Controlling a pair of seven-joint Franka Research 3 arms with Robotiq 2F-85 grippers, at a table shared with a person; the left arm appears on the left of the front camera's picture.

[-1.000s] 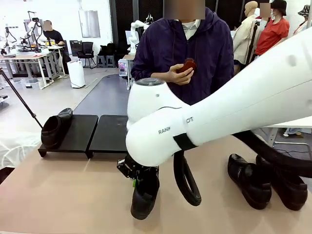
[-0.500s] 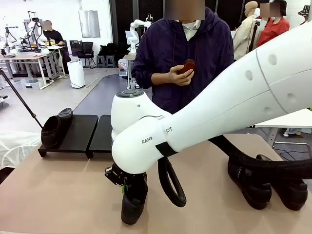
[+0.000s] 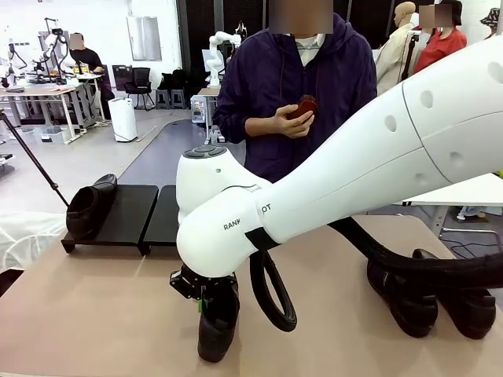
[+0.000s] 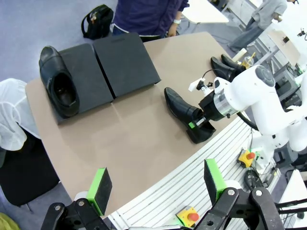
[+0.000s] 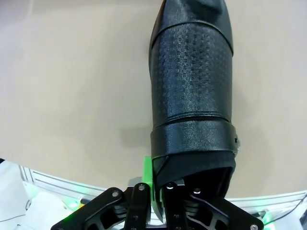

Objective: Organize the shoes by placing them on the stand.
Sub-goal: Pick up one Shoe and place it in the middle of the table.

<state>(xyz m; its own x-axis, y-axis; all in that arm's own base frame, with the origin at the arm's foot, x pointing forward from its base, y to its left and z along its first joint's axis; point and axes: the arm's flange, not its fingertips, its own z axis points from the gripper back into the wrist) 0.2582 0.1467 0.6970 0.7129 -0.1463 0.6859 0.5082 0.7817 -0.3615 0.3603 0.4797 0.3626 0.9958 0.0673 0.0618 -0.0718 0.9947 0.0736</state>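
Right arm: stretched across the front view from 3 o'clock toward 7 o'clock, wrist bent downward.
Right gripper: jaws pinched on the heel rim of a shoe.
Left gripper: raised high, fingers spread wide, holding nothing.

We see the right arm swung further left over the worktop — the right fingers, clamped on the shoe, have carried it leftward too.

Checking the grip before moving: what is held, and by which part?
The right gripper holds a shoe by its heel end; the left gripper, open, holds nothing.
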